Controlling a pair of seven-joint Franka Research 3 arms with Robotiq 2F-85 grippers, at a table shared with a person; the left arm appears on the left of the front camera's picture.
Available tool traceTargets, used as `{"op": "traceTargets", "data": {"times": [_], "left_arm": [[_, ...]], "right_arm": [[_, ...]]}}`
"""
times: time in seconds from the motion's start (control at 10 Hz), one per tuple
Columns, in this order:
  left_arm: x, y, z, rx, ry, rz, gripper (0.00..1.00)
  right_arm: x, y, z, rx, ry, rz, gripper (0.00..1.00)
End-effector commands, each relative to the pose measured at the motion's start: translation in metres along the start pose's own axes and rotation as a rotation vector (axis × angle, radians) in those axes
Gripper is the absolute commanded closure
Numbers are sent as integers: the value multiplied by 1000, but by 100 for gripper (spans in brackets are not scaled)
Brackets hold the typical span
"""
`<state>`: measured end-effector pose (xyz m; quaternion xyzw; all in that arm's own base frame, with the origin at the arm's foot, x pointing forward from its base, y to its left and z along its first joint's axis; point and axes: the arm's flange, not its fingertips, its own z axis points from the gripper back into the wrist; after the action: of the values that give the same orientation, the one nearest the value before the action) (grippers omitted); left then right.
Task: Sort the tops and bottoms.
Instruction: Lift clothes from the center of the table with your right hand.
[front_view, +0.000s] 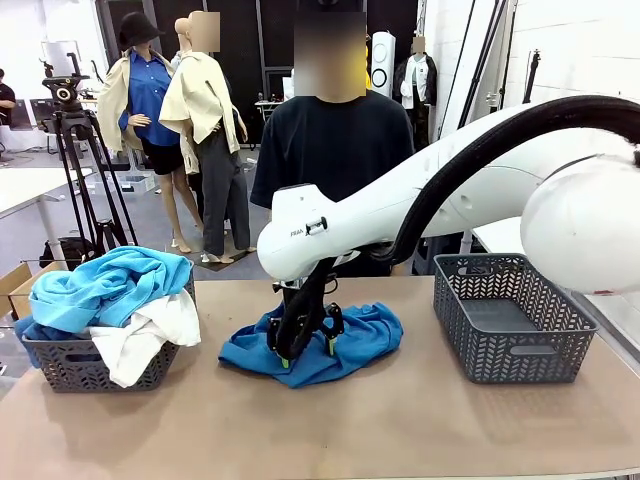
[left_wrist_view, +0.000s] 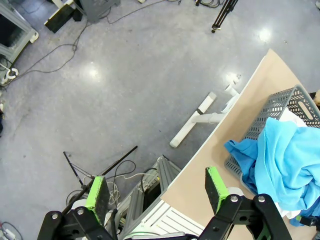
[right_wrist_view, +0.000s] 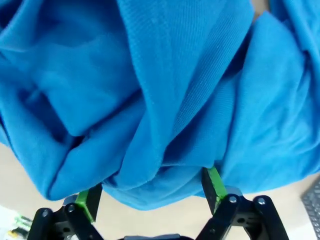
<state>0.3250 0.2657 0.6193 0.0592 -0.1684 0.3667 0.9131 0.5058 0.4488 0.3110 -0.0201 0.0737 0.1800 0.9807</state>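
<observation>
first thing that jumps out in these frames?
The right gripper pressed down, jaws open, over a crumpled royal blue top at the table's middle; in the right wrist view the blue cloth bulges between its green pads. Next, the grey basket at the table's left end, heaped with a turquoise top and a white top, against the empty basket on the right.
</observation>
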Motion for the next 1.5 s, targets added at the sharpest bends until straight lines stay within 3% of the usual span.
{"op": "traceTargets", "data": {"times": [0.0, 0.1, 0.6, 1.1, 1.4], "left_arm": [[2, 2, 2, 1, 9, -12, 0], [2, 2, 2, 1, 9, -12, 0], [2, 2, 2, 1, 9, -12, 0], [2, 2, 2, 1, 9, -12, 0], [2, 2, 2, 1, 9, -12, 0]], "right_arm": [[9, 7, -2, -86, -5, -26, 0], [9, 8, -2, -83, -8, -22, 6], [7, 10, -5, -78, -10, -8, 97], [5, 10, -4, -75, -9, 11, 100], [1, 1, 18, -62, -34, 31, 100]]}}
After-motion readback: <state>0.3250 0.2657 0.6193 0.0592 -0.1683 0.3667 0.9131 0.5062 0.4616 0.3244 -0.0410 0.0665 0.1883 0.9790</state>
